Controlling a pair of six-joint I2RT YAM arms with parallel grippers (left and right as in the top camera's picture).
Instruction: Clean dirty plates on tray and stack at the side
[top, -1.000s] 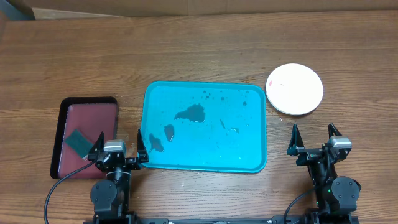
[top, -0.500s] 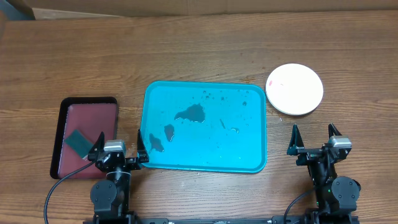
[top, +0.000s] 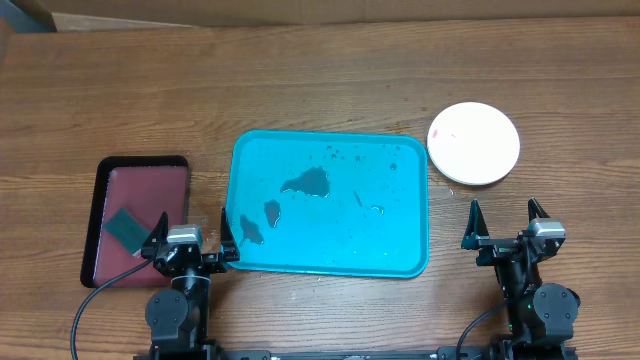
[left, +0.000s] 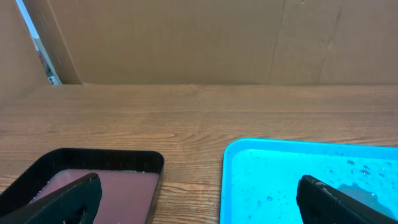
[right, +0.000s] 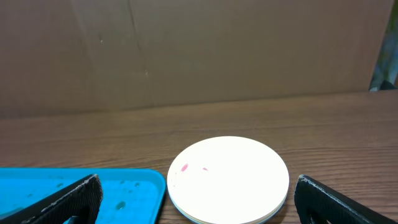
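Observation:
The turquoise tray (top: 330, 203) lies mid-table with wet dark puddles and specks and no plate on it; it also shows in the left wrist view (left: 311, 180) and the right wrist view (right: 74, 186). A white plate (top: 474, 142) with small pink smudges rests on the table to the right of the tray, on top of a stack, and shows in the right wrist view (right: 228, 179). The yellow-green and light blue plates are not visible. My left gripper (top: 189, 238) is open and empty at the tray's near left corner. My right gripper (top: 505, 226) is open and empty, near of the white plate.
A dark red tray with black rim (top: 138, 215) lies left of the turquoise tray and holds a dark green sponge (top: 125, 226). A cardboard wall (left: 199, 40) stands along the table's far edge.

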